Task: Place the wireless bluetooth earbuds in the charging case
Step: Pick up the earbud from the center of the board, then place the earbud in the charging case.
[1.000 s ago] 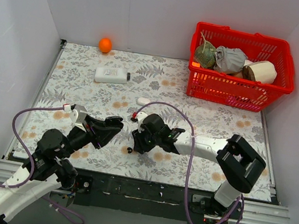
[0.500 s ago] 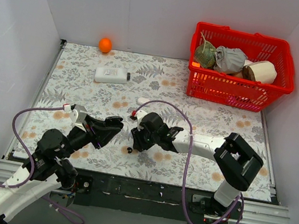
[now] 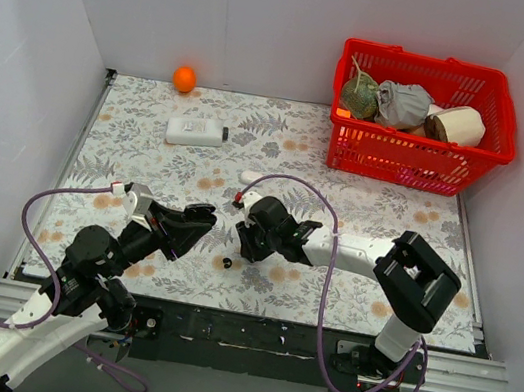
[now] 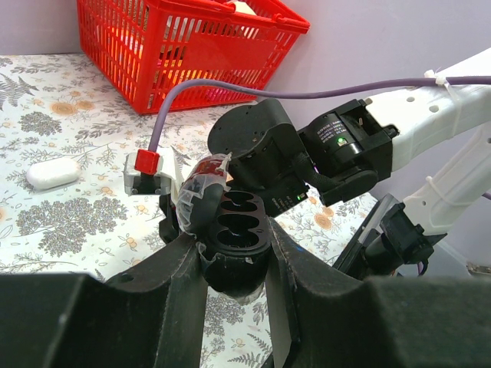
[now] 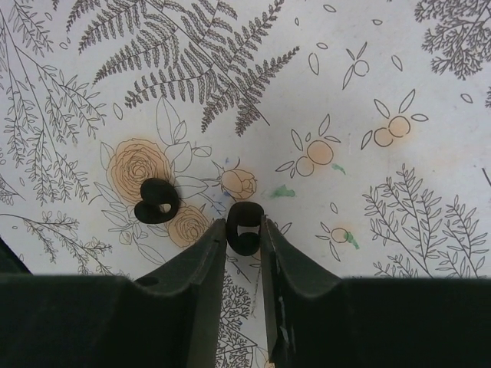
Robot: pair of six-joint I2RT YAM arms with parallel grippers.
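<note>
My left gripper (image 4: 232, 245) is shut on the black charging case (image 4: 236, 218), held open side up above the table, with its empty sockets showing; in the top view the gripper (image 3: 199, 219) is left of centre. My right gripper (image 5: 244, 231) is shut on one small black earbud (image 5: 245, 227), just above the floral cloth. The other earbud (image 5: 156, 211) lies on the cloth to its left. In the top view that loose bud (image 3: 227, 263) lies just below the right gripper (image 3: 243, 244), which is close to the right of the case.
A red basket (image 3: 423, 118) full of items stands at the back right. An orange ball (image 3: 184, 78) and a white bottle (image 3: 196, 131) lie at the back left. A small white oval object (image 3: 252, 177) lies behind the right gripper.
My right gripper has moved slightly sideways and down towards the cloth, closing on one bud, while the other bud still lies on the cloth. The left arm has not moved.
</note>
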